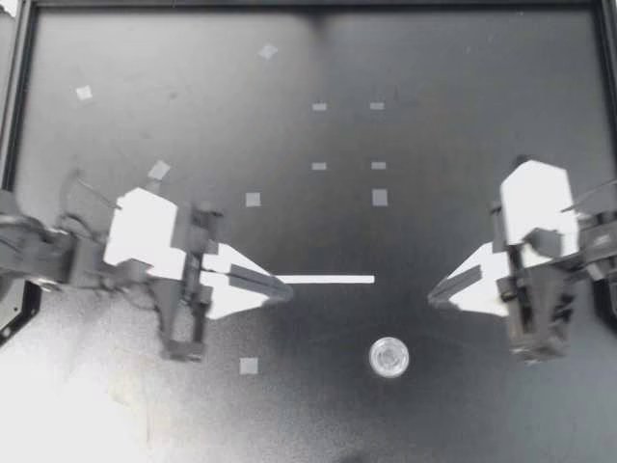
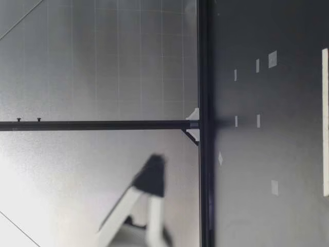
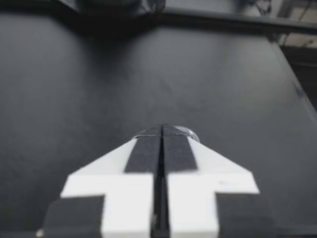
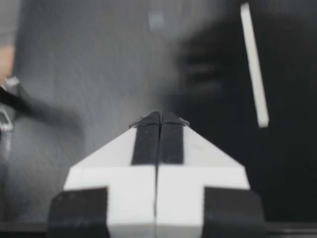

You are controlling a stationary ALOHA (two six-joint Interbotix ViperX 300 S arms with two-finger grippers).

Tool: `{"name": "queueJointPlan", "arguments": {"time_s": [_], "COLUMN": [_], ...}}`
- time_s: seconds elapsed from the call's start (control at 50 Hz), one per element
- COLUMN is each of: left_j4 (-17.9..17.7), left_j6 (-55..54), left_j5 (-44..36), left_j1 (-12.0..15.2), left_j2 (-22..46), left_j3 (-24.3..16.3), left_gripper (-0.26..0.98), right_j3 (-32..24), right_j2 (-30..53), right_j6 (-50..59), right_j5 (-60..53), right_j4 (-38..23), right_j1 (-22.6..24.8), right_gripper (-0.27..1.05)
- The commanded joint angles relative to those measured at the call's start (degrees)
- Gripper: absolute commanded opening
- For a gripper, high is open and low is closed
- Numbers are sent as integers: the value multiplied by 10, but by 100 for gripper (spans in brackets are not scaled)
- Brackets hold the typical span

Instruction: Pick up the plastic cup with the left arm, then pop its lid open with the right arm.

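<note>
My left end effector (image 1: 283, 288), fingers pressed together and empty, sits at the left end of a thin white flat strip (image 1: 328, 280) on the black worktop (image 1: 434, 145), while my right end effector (image 1: 433, 292), also closed on nothing, is near the strip's right end, and a small clear round cap (image 1: 388, 357) lies nearer.

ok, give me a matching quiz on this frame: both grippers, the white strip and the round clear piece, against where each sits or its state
Things:
1. left gripper
2. right gripper
3. white strip
4. round clear piece

Place or state:
a. shut, tip apart from the strip's end
b. lies flat between the two gripper tips
c. shut, tip at the strip's end
d. on its own, nearer the right gripper than the left

Pairs: 1-c, 2-a, 3-b, 4-d
</note>
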Motion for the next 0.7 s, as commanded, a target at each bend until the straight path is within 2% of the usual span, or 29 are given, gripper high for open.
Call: {"name": "queueJointPlan", "arguments": {"time_s": [0.0, 0.18, 0.26, 0.68], "left_j4": [0, 0, 0, 1], "left_j6": [-7, -25, -29, -23], "left_j5": [-7, -11, -11, -6], "left_j1": [-4, -5, -9, -23], "left_j2": [18, 72, 95, 207], "left_j3": [-18, -33, -40, -109], "left_gripper": [12, 42, 52, 56], "right_j3": [-4, -10, -11, -11], "right_j2": [34, 107, 127, 189], "right_j6": [1, 4, 14, 83], "right_j5": [-20, -57, -64, -121], "right_j4": [12, 18, 22, 22], "right_j1": [11, 19, 23, 61], "right_gripper": [-11, -11, -11, -11]}}
